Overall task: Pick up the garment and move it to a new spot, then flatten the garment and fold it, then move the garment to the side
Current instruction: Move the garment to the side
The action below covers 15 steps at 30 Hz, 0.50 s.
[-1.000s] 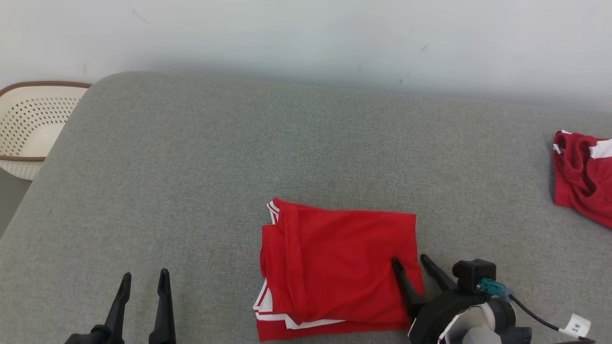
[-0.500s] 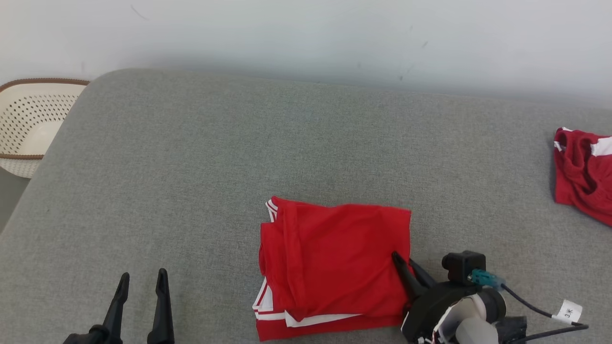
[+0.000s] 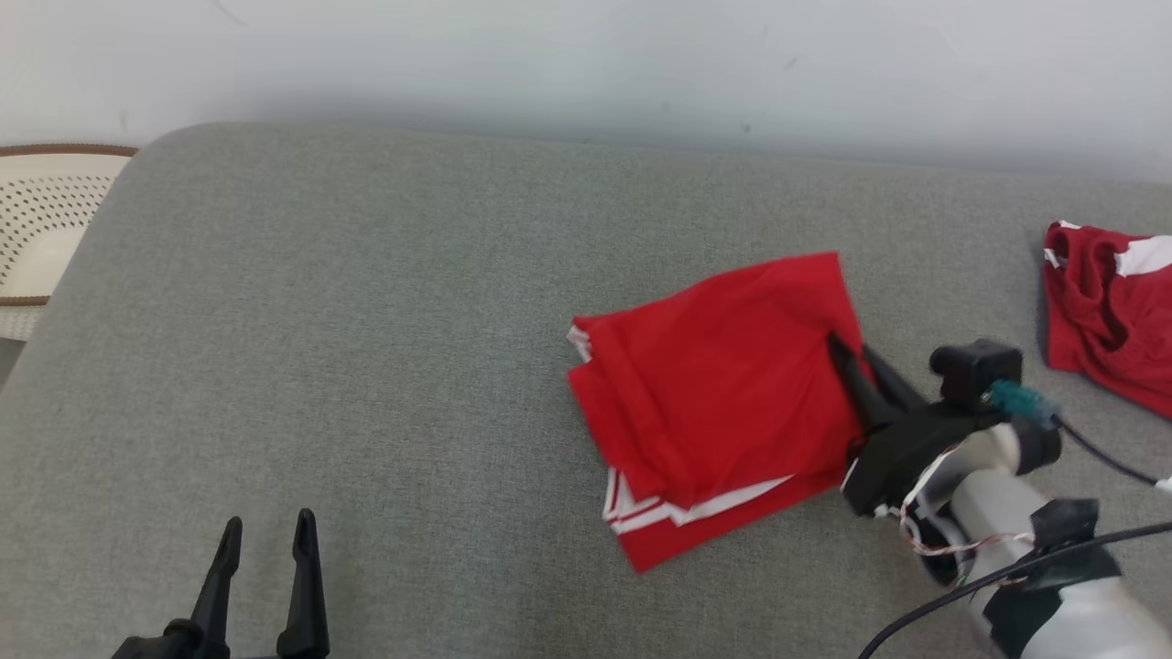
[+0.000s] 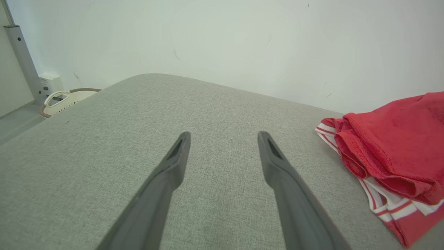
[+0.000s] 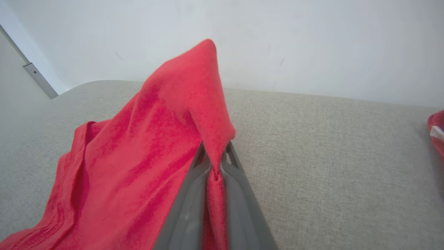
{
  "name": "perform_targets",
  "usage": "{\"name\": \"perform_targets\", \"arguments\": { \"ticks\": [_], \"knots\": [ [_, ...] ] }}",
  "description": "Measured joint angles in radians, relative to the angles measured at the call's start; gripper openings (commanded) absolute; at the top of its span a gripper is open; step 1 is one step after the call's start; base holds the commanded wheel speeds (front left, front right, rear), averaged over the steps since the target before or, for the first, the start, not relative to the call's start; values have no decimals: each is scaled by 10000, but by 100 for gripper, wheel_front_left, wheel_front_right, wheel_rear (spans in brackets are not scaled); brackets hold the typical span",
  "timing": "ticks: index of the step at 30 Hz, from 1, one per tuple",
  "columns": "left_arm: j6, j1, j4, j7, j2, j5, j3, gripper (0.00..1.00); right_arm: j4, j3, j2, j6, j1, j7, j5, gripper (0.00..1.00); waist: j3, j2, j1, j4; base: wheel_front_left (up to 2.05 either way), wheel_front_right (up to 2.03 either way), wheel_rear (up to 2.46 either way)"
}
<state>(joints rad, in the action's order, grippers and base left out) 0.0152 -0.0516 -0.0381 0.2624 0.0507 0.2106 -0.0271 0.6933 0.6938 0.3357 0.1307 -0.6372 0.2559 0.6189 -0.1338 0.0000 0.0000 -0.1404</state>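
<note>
1. Garment (image 3: pixel 723 403): a red, folded piece with white striped trim. It lies on the grey fabric-covered bench (image 3: pixel 366 320), skewed to the bench edges. Its right edge is inside the right claw (image 3: pixel 850 346).
2. Right claw: closed narrow on the garment's edge, with red fabric pinched between the two dark fingers. In the right wrist view, the right claw (image 5: pixel 215 152) has a strip of cloth running down between its fingers. A peak of the garment (image 5: pixel 145 156) stands up past the fingertips. The rest of the fabric drapes away to the claw's left, down onto the bench.
3. Trim location: the white stripes show at the garment's corner nearest the robot, on the side away from the right claw.
4. Left claw (image 3: pixel 269 520): fingers spread wide, nothing between them. It hovers low over bare bench, well apart from the garment. In the left wrist view, the left claw (image 4: pixel 224 134) has the garment (image 4: pixel 392 149) off to the right of its fingers, not touching them.
5. Second red cloth (image 3: pixel 1108 320): crumpled, with white patches. It sits on the bench beyond the right claw, on the side opposite the held garment and apart from it.
6. Basket (image 3: pixel 46 229): cream and perforated with a brown rim. It stands beside the bench's rounded corner, far out past the left claw.
7. Wall (image 3: pixel 586 64): pale, running behind the bench ahead of both claws.
</note>
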Motion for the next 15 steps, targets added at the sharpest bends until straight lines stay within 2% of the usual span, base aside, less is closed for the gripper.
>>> {"name": "perform_targets", "arguments": {
  "ticks": [11, 15],
  "knots": [
    [73, -152, 334, 12, -2, -157, -90, 100, 155, 362, 1726, 0, -1636, -249, -301, 0, -573, 0, 1, 522, 0, 0, 0],
    [107, -285, 384, 13, -2, -228, -88, 100, 161, 527, 2057, 2, -2034, -370, -364, 0, -767, 1, 0, 686, 0, 0, 0]
  ]
}}
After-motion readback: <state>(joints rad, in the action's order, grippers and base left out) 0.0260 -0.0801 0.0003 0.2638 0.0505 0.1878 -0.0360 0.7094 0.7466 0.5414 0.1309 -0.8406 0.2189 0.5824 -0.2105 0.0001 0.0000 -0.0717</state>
